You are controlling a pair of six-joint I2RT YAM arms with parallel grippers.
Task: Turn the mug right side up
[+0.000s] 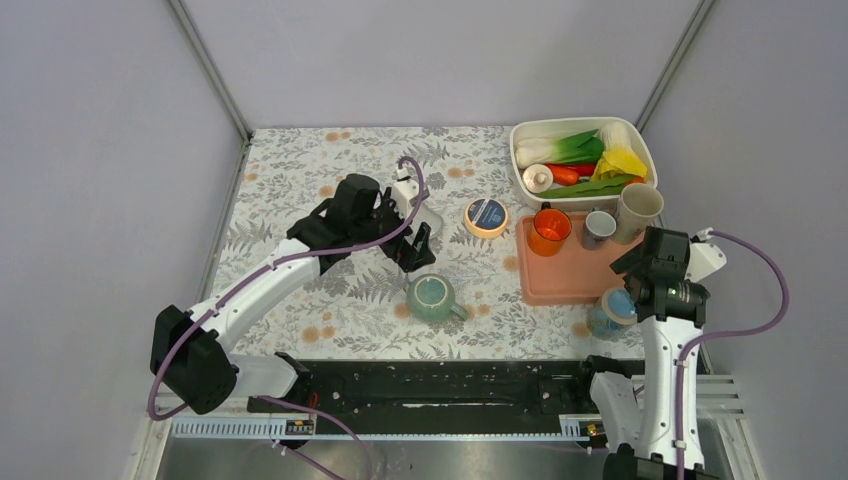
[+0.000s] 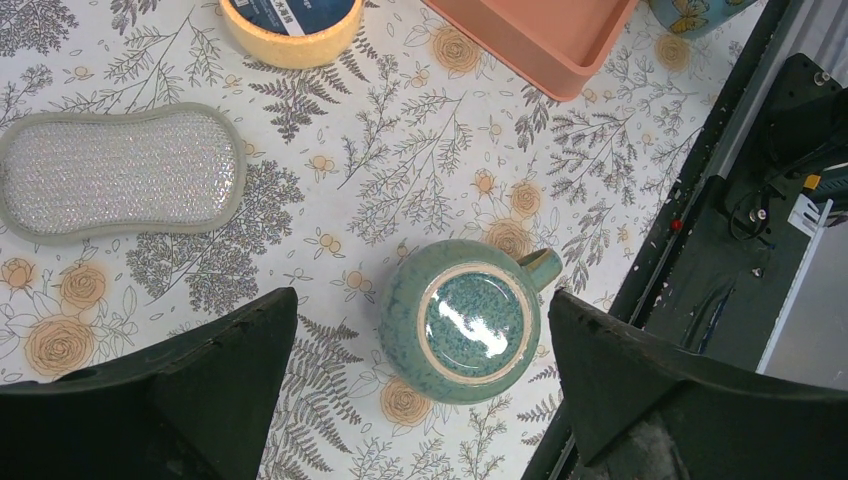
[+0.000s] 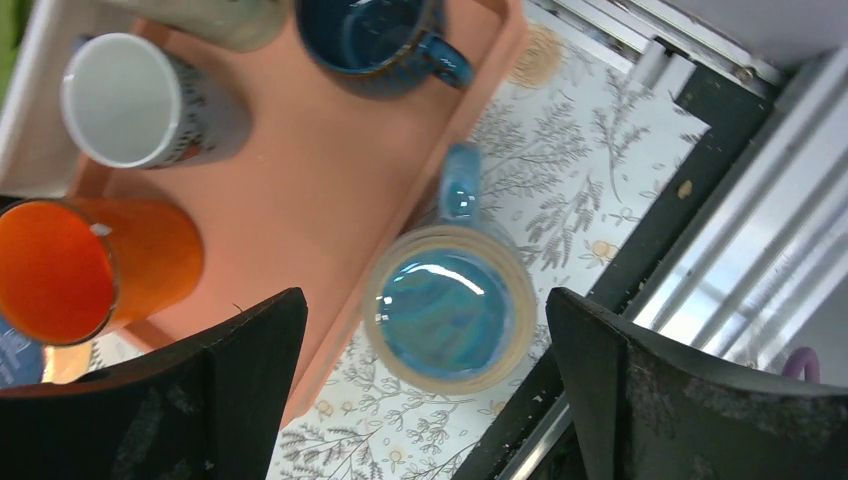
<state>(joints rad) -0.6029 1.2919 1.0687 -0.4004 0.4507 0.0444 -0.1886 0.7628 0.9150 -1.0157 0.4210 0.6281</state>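
A green mug (image 1: 432, 297) stands upside down on the floral tablecloth, its glazed base (image 2: 472, 323) up and its handle pointing right. My left gripper (image 1: 411, 228) hovers open above it; in the left wrist view the left gripper (image 2: 422, 300) has a finger on each side of the mug without touching. A blue mug (image 1: 617, 306) also stands base up (image 3: 447, 315) on the cloth, just off the pink tray's near right corner. My right gripper (image 1: 633, 284) hangs open over it; the right gripper (image 3: 425, 300) holds nothing.
The pink tray (image 1: 560, 282) carries an orange cup (image 1: 550, 230), a grey cup (image 1: 598, 227), a beige tumbler (image 1: 638, 210) and a dark blue mug (image 3: 370, 35). Behind it is a white tub (image 1: 520, 172) of vegetables. A round tin (image 1: 486, 216) and a sponge (image 2: 120, 175) lie nearby.
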